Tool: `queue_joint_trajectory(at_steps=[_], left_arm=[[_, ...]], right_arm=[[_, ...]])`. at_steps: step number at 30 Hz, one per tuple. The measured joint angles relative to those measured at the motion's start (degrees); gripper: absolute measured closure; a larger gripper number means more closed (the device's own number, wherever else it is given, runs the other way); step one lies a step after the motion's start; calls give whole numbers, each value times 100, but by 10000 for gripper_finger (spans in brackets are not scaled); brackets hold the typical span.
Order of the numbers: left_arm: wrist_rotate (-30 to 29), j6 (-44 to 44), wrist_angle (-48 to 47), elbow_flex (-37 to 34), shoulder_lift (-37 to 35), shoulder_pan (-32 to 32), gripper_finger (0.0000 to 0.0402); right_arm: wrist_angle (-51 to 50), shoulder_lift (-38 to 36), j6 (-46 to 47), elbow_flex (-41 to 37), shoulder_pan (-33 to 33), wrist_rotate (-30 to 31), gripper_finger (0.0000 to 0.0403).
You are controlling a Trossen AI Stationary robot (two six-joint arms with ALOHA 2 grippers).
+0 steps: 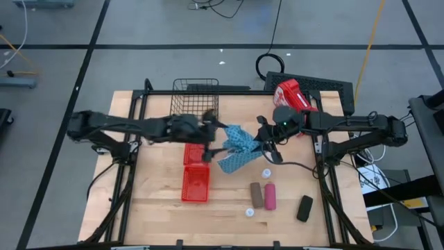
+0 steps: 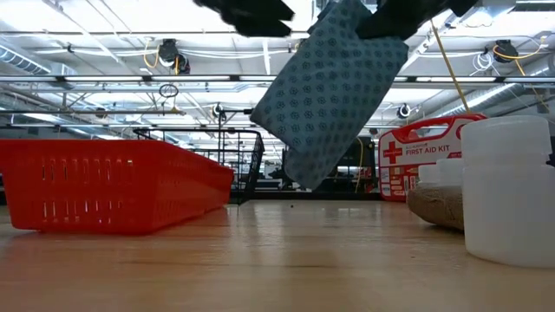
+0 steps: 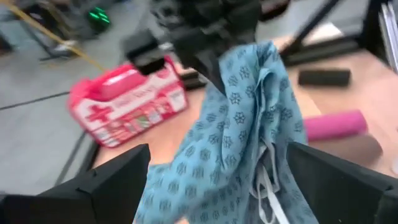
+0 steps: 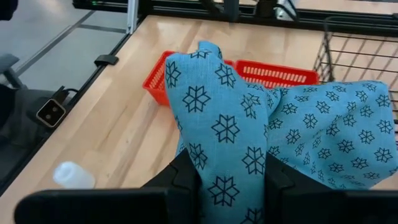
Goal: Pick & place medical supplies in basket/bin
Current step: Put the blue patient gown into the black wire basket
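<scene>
The light-blue patterned soft pouch (image 1: 236, 149) hangs in the air over the middle of the table, clear of the wood in the low view (image 2: 334, 87). My right gripper (image 4: 233, 174) is shut on it, reaching in from the table's right (image 1: 262, 142). My left gripper (image 3: 217, 152) is open just left of the pouch (image 1: 214, 137); its two fingers stand wide on either side of the cloth, and I cannot tell whether they touch it. Brown (image 1: 256, 195), pink (image 1: 269, 196) and black (image 1: 304, 208) rolls lie on the near right part of the table. Two white vials (image 1: 266, 173) (image 1: 250, 212) stand near them. My right gripper pinches a bunched fold of the pouch at its upper end (image 4: 227, 155) between its two fingers (image 4: 186, 180), coming from the table's right. The pouch (image 2: 303, 165) is lifted clear of the table and hangs tilted and slack below the fingers.
Two red perforated bins (image 1: 196, 154) (image 1: 195, 184) sit left of the pouch, one partly under my left gripper. The black wire basket (image 1: 195, 104) stands at the far edge. The red and white first-aid case (image 1: 295, 96) lies far right, behind my right arm.
</scene>
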Motion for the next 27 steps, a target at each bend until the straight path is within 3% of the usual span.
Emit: queue_joint_trajectory(at_steps=[4, 9, 11, 18, 27], left_arm=[[566, 260, -838, 800, 645, 122, 16], [2257, 402, -1532, 1470, 1110, 325, 20], [2680, 365, -1574, 1536, 1247, 389, 19], [2096, 297, -1486, 1622, 1612, 572, 20], [2868, 65, -1103, 1625, 1786, 560, 23]], right_arm=[[-22, 0, -2, 0, 86, 1, 329], [-65, -2, -21, 0, 123, -1, 329], [-64, 0, -26, 0, 123, -1, 329], [-92, 1, -26, 0, 128, -128, 329], [407, 133, -183, 0, 160, 2, 329]])
